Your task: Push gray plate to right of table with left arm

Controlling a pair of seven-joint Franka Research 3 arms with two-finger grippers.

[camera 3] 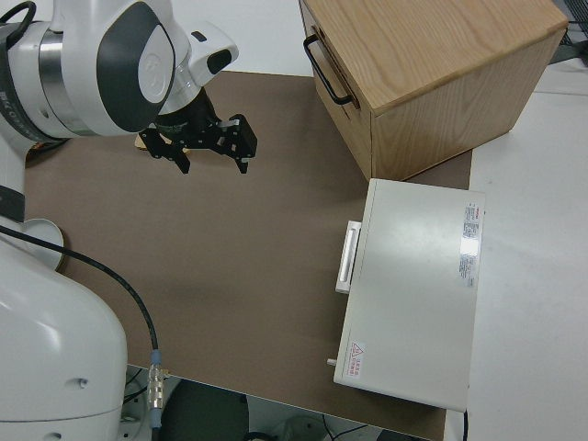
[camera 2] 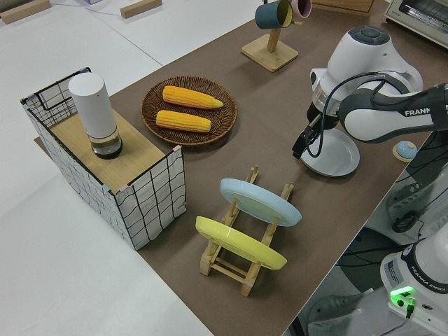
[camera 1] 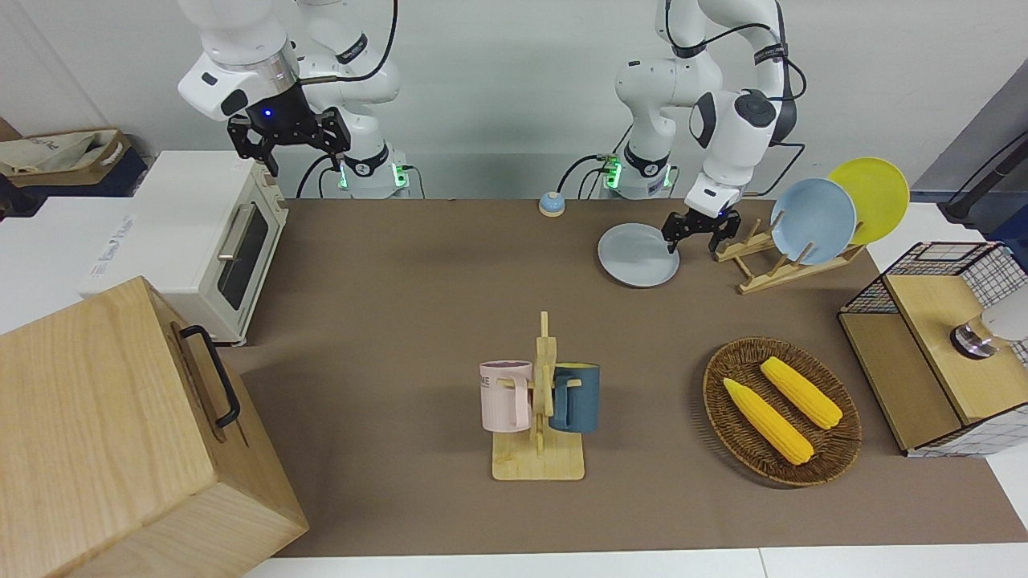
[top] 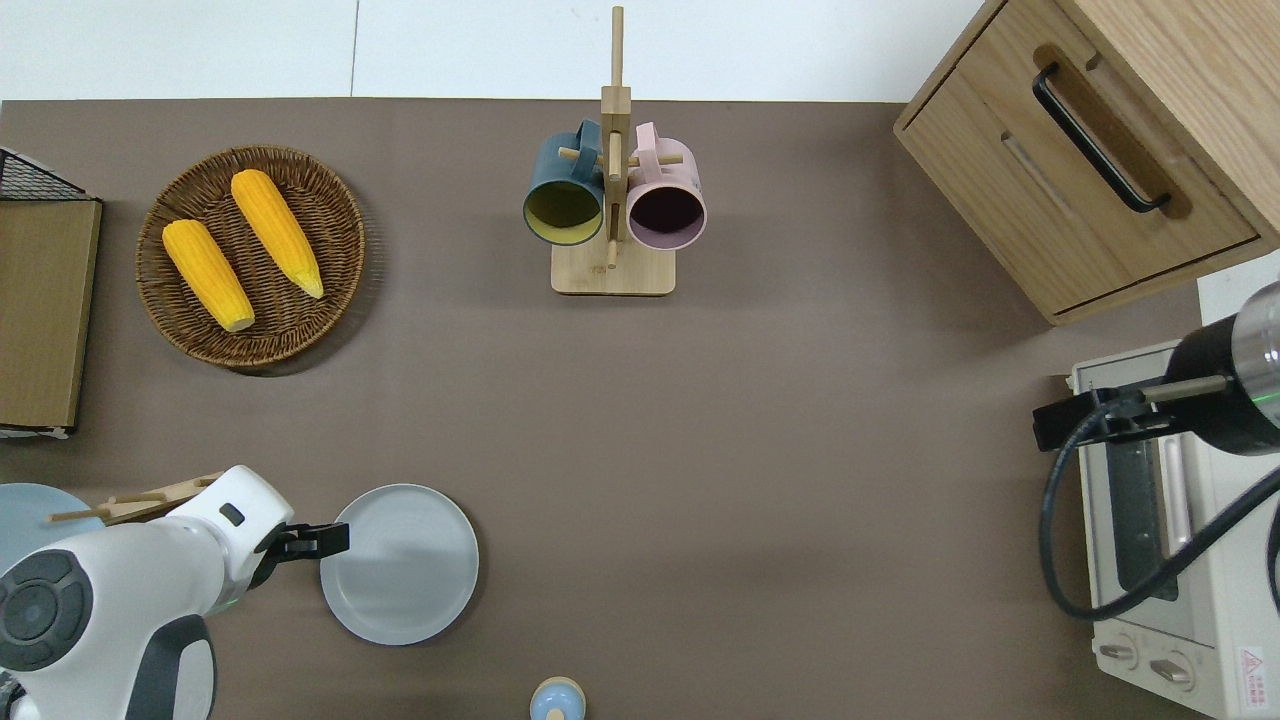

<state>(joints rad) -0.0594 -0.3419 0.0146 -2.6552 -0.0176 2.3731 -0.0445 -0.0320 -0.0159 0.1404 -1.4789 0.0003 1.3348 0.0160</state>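
Note:
The gray plate (camera 1: 638, 257) (top: 400, 563) (camera 2: 334, 155) lies flat on the brown table (camera 1: 401, 321) (top: 750, 450), close to the robots and toward the left arm's end. My left gripper (camera 1: 692, 241) (top: 335, 540) (camera 2: 301, 147) is still above the plate's rim, on the side facing the left arm's end of the table. Its fingers are open, and one fingertip (camera 1: 670, 238) hovers above the rim. The right arm is parked, its gripper (camera 1: 289, 148) (camera 3: 213, 165) open and holding nothing.
A wooden dish rack (camera 1: 783, 269) with a sky-blue plate (camera 1: 813, 221) and a yellow plate (camera 1: 875, 197) stands beside the left gripper. A small bell (camera 1: 551, 204), mug rack (camera 1: 540, 401), corn basket (camera 1: 715, 377), toaster oven (camera 1: 201, 241) and wooden drawer box (camera 1: 120, 433) also occupy the table.

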